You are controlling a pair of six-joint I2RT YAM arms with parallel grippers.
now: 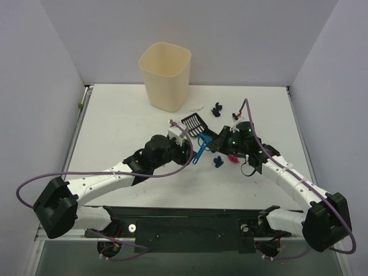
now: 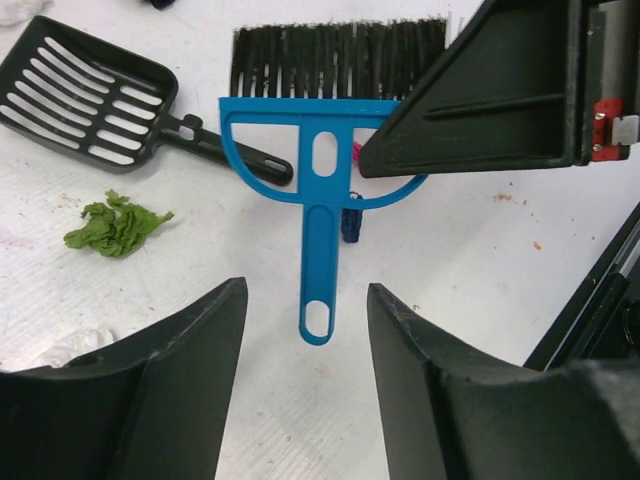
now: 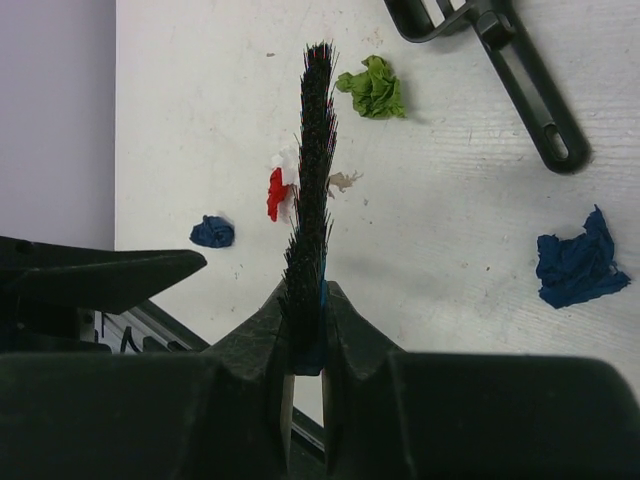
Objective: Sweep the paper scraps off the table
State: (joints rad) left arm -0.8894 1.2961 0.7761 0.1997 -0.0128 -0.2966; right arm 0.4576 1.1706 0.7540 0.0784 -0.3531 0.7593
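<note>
White table [image 1: 115,129], walled by pale panels [image 1: 34,69], bears scattered paper scraps [image 3: 373,88].

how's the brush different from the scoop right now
The brush is blue with black bristles; the scoop is all black with a slotted tray. The brush is clamped in the right gripper, bristles standing edge-on in that wrist view; the scoop lies flat and unheld on the table. Both have a handle ending in a hole.

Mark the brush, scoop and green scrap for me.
brush [image 2: 318,250], left wrist view, on the blue handle.
scoop [image 2: 85,95], left wrist view, on the slotted pan.
green scrap [image 2: 115,225], left wrist view, on the wad's middle.
</note>
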